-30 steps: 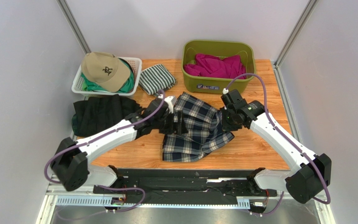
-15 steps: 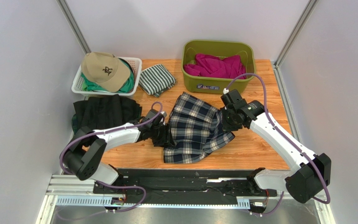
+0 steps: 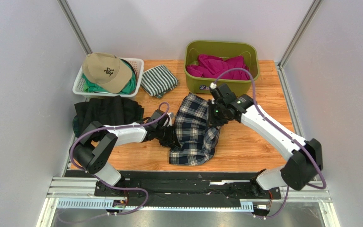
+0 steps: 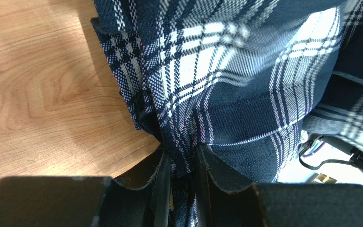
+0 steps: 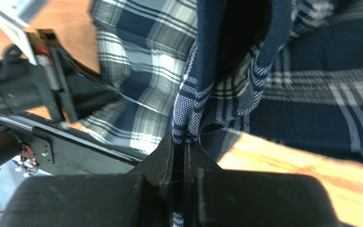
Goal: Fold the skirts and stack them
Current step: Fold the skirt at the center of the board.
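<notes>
Plaid skirt [image 3: 194, 130]: lying mid-table [image 3: 257, 142], rumpled, its right part lifted and doubled leftward over the rest. Not yet a neat fold. Dark pile [image 3: 105, 113] at the left side of the table, probably the other two skirts already folded; cannot separate them by eye.

Handling, judged from drape:
- Soft, light woven cloth with pleats; sags at once wherever unsupported.
- No stiffness to push against, so must be carried by two held points.
- Pleats likely to fan out or bunch if dragged across the wood.
- Not fragile, and little risk of slipping once several layers are pinched.
- Best holds: the hem or waistband at two corners well apart, taking all layers so the edge hangs straight. A pinch in mid-panel would only drag up a peak.

Left pincer [image 4: 181, 156]: low at the skirt's left edge, just above the table. Jaws narrow, a bunched fold of plaid filling the gap and touching both fingers [image 4: 162, 163]. Looks clamped on several layers.

Right pincer [image 5: 182, 144]: raised over the skirt's upper right. Jaws pressed together on a thin folded edge of plaid, the cloth hanging away from it in a tent.

Both holds sit on edges, none on mid-panel.
</notes>
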